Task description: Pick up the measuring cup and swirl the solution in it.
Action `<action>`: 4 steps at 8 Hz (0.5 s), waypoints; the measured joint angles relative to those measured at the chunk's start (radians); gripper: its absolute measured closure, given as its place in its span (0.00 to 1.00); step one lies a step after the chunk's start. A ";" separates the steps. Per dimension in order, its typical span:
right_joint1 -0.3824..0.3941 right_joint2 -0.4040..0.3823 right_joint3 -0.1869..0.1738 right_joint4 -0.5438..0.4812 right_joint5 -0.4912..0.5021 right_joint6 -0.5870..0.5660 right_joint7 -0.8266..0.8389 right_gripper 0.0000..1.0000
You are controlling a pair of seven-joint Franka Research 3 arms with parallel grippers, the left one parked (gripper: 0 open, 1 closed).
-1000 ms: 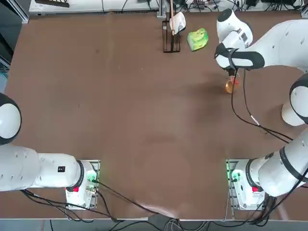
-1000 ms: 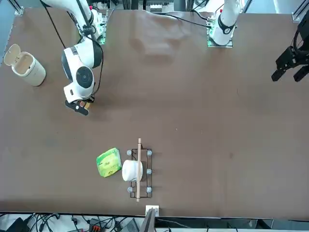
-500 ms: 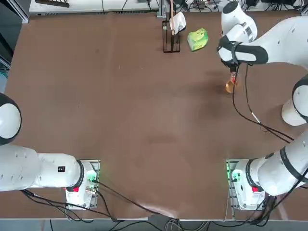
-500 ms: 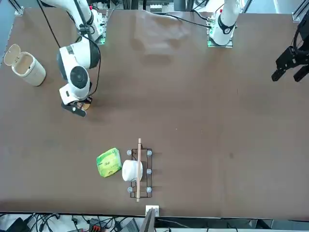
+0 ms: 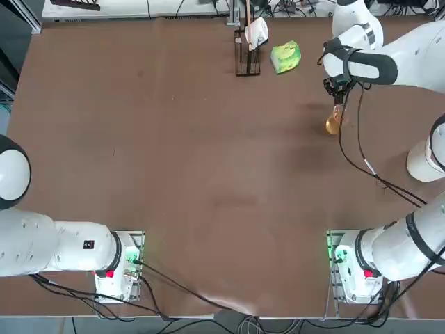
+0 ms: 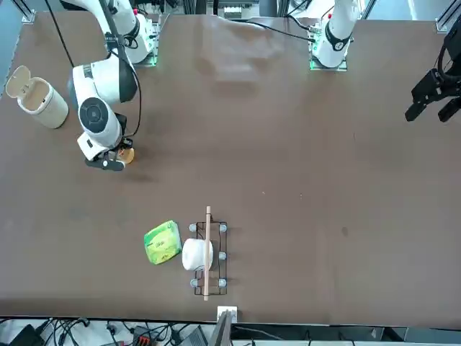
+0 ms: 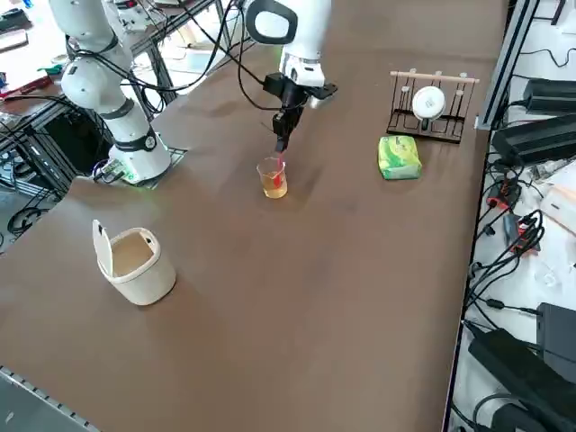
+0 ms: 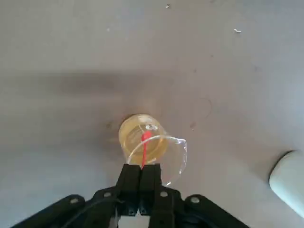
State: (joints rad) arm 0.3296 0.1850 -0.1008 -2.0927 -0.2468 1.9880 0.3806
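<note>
Right gripper (image 8: pixel 141 167): black, two-fingered; fingers pressed together on a slender red stick (image 8: pixel 146 142), which reaches down into the cup.

Measuring cup: small clear vessel (image 7: pixel 273 177), open-topped, upright on the brown table (image 7: pixel 297 315); upper right of the top view, upper middle of the right side view, directly below the gripper. Contents: a little amber-orange solution (image 8: pixel 137 137) low in the vessel.

Obstruction: a black cable (image 5: pixel 361 165) from the right arm hangs close by the cup in the top view, partly across it.

Bin: white, cylindrical, lid standing open (image 7: pixel 142 270); lower left of the right side view, upper left of the front view, well apart from the cup.

Packet: green-and-yellow, lumpy (image 7: pixel 399 157); upper right of the right side view, just beside the rack.

Rack: dark wire frame with a pale wooden bar (image 7: pixel 454 117); upper right of the right side view, holding a white, rounded, cup-shaped object (image 7: pixel 428 103).
</note>
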 joint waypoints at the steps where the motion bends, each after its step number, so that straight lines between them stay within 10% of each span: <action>1: -0.003 0.000 0.000 -0.003 0.007 -0.007 -0.033 0.98; 4: -0.018 0.001 0.000 -0.019 0.015 -0.012 -0.102 0.98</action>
State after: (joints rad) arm 0.3115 0.1859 -0.1009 -2.1112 -0.2318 1.9762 0.2781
